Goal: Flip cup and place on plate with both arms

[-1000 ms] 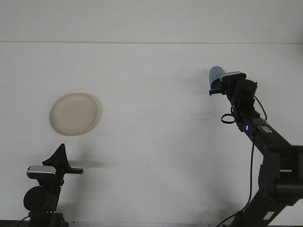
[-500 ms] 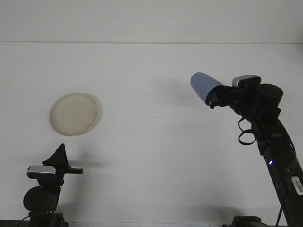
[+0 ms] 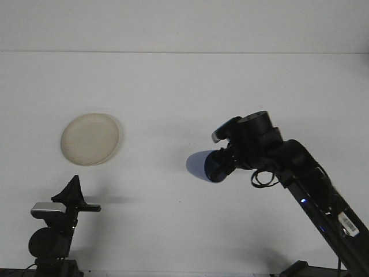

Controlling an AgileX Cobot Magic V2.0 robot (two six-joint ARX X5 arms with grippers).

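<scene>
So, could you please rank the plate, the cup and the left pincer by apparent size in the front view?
1. Plate, clearly largest.
2. Cup and left pincer look alike; the pincer is nearer the camera, so I won't rank them.

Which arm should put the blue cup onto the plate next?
Likely the right: its hand already holds the blue plastic cup, carried mid-table toward the round cream plate. The left hand sits low at the near edge, holding nothing.

black arms, looped cable (image 3: pixel 264 179), blue LED (image 3: pixel 304 201)
</scene>
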